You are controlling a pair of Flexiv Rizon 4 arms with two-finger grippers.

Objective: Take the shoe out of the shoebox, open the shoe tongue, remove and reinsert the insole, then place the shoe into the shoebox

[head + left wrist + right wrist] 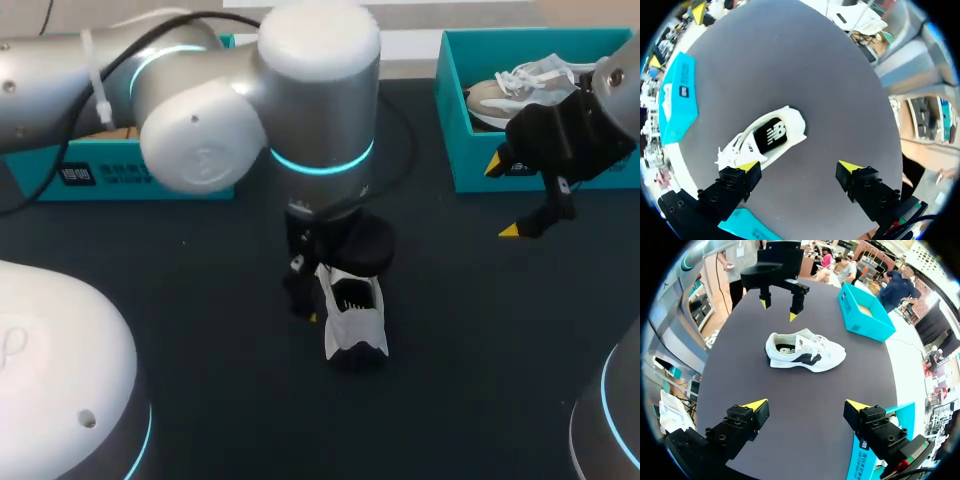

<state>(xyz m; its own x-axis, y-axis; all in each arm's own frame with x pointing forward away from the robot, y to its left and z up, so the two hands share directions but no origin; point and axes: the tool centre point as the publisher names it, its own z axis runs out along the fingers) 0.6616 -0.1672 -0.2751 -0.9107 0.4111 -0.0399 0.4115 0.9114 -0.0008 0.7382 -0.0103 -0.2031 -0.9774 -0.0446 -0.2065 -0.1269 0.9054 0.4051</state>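
Left arm (pixel 200 90) half-hid the white laced shoe (pixel 805 351) overhead; right wrist showed it whole. Left gripper (pixel 799 167) and right gripper (pixel 807 404) beside it gaped empty.

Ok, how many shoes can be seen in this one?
2. A white shoe lies mid-table below the left arm. A second shoe sits in the right shoebox. The arm partly hides the left shoebox, so more could be inside.

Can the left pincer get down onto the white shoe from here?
Probably yes: the left pincer is open above the shoe with nothing between; the right pincer stands apart by the shoebox.
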